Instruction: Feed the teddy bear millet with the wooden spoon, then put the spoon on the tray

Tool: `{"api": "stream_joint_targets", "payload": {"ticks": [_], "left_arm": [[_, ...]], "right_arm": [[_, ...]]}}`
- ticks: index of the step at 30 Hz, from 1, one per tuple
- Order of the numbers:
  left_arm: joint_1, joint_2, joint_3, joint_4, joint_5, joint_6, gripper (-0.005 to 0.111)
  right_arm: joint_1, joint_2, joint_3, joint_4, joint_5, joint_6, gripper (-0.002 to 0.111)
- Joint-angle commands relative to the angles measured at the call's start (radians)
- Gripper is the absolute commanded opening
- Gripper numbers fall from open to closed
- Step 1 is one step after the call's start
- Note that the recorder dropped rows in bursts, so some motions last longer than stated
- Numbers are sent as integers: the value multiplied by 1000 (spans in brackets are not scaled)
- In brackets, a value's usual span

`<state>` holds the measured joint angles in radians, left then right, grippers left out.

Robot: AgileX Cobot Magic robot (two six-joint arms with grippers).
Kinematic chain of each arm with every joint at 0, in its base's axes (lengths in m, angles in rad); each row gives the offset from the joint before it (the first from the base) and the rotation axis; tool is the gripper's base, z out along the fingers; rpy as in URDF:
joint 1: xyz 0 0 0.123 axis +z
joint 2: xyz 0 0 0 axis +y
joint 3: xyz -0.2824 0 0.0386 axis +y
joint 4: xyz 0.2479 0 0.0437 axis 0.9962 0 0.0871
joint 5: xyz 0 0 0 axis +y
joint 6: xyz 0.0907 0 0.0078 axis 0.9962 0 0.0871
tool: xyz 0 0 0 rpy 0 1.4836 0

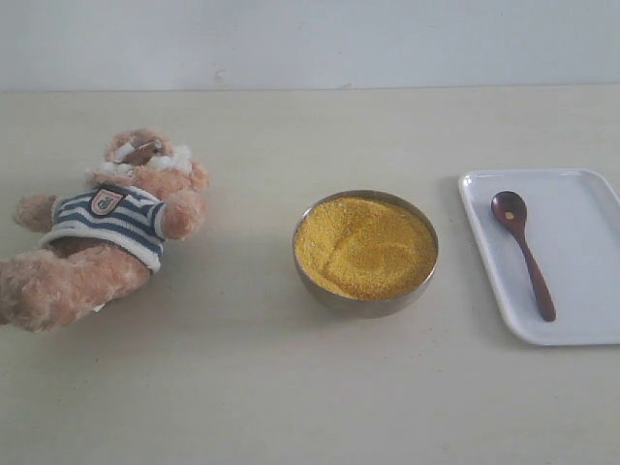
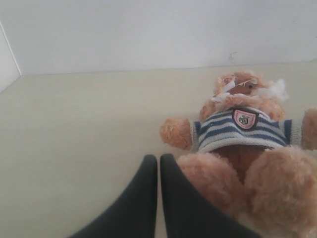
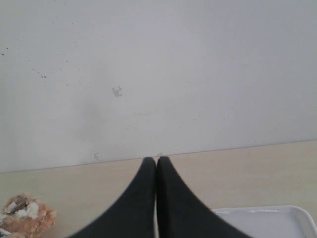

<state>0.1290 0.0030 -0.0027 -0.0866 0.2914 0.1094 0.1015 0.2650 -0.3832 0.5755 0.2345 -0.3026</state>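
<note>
Teddy bear [image 1: 102,232] lay supine; millet [image 1: 365,245] filled bowl [image 1: 363,304]; wooden spoon [image 1: 522,252] rested on tray [image 1: 581,329]; left gripper [image 2: 158,158] and right gripper [image 3: 156,160] were pressed closed, empty.

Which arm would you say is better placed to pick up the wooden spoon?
Right, probably: the wooden spoon lies on the tray on that arm's side, far from the teddy bear.

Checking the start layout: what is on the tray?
Only the wooden spoon lies on the tray, hollow side up. The strip of tray under the spoon is covered.
</note>
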Motion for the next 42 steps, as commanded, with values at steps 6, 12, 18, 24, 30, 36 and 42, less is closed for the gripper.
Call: {"api": "stream_joint_targets", "payload": {"ticks": [6, 12, 18, 24, 30, 36, 42], "left_arm": [[1, -3, 3, 0, 1, -39, 4], [1, -3, 3, 0, 3, -39, 4], [1, -3, 3, -3, 3, -39, 4], [1, -3, 3, -3, 3, -39, 4], [1, -3, 3, -2, 3, -34, 4], [1, -3, 3, -2, 3, -34, 4], [1, -3, 3, -2, 3, -34, 4]], "right_arm": [[0, -2, 2, -3, 0, 5, 0], [0, -2, 2, -3, 0, 5, 0], [0, -2, 2, -3, 0, 5, 0], [0, -2, 2, -3, 0, 5, 0], [0, -2, 2, -3, 4, 4, 0], [0, -6, 4, -44, 15, -24, 0], [36, -80, 138, -69, -70, -21, 0]]}}
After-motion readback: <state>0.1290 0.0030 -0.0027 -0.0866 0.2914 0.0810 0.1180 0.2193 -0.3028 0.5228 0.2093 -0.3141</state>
